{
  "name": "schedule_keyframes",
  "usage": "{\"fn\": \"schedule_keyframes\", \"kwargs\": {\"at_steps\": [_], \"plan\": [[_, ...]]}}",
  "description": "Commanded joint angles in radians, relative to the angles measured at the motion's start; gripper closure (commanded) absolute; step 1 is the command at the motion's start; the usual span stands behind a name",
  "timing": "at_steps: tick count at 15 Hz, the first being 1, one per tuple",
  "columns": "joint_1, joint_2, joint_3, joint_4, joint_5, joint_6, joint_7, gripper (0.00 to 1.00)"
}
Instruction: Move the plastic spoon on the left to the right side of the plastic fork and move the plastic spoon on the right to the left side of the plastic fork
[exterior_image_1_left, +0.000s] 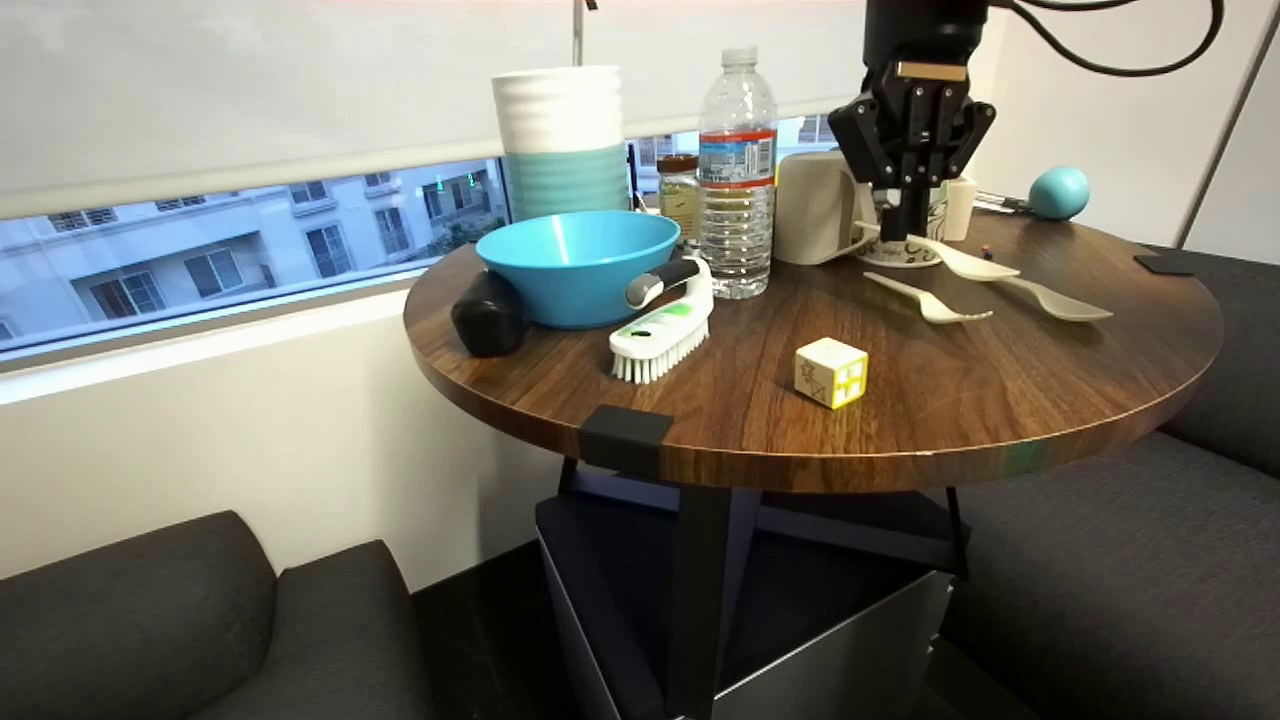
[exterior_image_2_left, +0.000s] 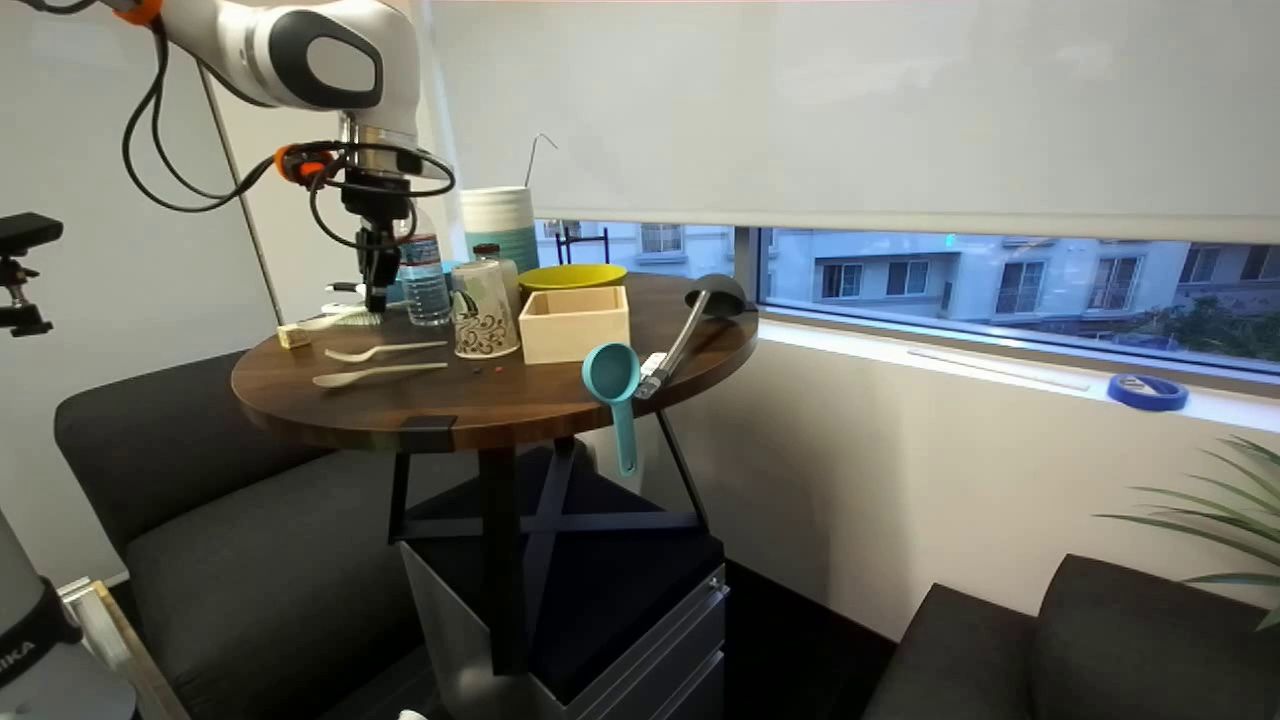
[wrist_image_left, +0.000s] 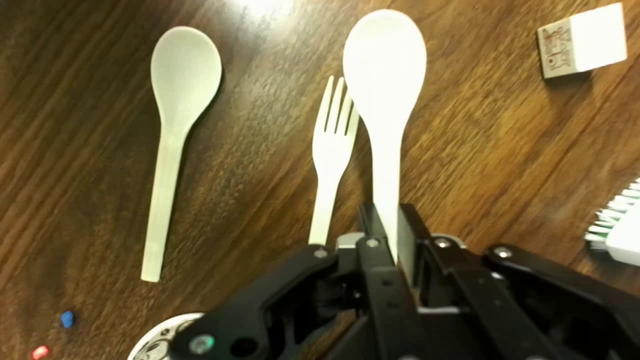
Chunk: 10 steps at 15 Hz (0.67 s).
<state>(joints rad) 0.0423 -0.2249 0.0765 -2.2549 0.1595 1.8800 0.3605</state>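
Holding the raised spoon (wrist_image_left: 385, 120) by its handle, clamped in the end effector (wrist_image_left: 388, 217), could knock the plastic fork (wrist_image_left: 330, 160), lying on the table (wrist_image_left: 260, 200) between it and the loose spoon (wrist_image_left: 173, 132), out of line by swinging across too low.

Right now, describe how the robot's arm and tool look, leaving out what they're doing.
The arm is white and rounded, with a dark grey panel ringing a pale oval. Black cables loop beside it, and orange fittings stand out. The tool is black and angular, with two fingers, silver screw heads and a tan strip.
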Motion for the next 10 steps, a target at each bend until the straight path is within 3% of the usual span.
{"fn": "schedule_keyframes", "kwargs": {"at_steps": [1,10], "plan": [[0.01,0.06,0.006,0.037,0.049,0.007,-0.012,0.97],[0.011,0.166,0.004,0.066,0.06,0.039,0.016,0.97]]}}
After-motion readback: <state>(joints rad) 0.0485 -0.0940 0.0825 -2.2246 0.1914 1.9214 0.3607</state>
